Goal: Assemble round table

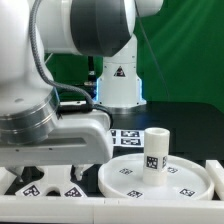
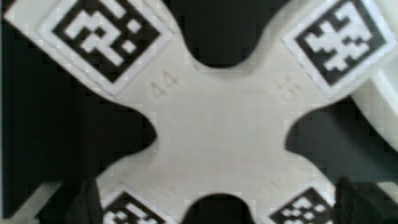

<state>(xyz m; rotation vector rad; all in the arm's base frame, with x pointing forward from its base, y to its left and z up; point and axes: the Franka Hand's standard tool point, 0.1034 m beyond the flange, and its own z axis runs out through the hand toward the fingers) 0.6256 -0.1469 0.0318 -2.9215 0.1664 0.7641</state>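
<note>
- Nearest to us in the wrist view, the white plastic cross-shaped base (image 2: 214, 120) of the round table fills almost the whole picture. We count four arms, each with a black-and-white square tag near its end.
- The robot's hand (image 2: 205, 205) hangs close above this base. Its two dark fingers (image 2: 63, 200) show blurred at the edge of the wrist view, spread wide apart, with two of the base's arms between them. We read the hand as open. We cannot tell whether the pads touch the plastic.
- In the exterior view, the white and grey arm (image 1: 45, 90) takes up the near left, bent low over the black surface (image 1: 190, 125). Under it, the cross-shaped base (image 1: 40, 185) lies flat at the exterior view's lower left, partly hidden by the arm.
- Just to the exterior view's right of the base lies the large flat round white disc (image 1: 185, 182), also flat on the surface.
- The short thick white cylindrical leg (image 1: 154, 150) stands upright on the disc, a tag on its side facing us.
- A white border rim (image 1: 215, 168) runs past the disc at the exterior view's right edge.
- Behind the disc, the marker board (image 1: 128, 137) lies flat, partly covered by the arm.
- Farther back stands the arm's white pedestal (image 1: 118, 85), bearing a triangular warning sticker.
- Farthest of all, a green backdrop (image 1: 175, 50) closes the scene.
</note>
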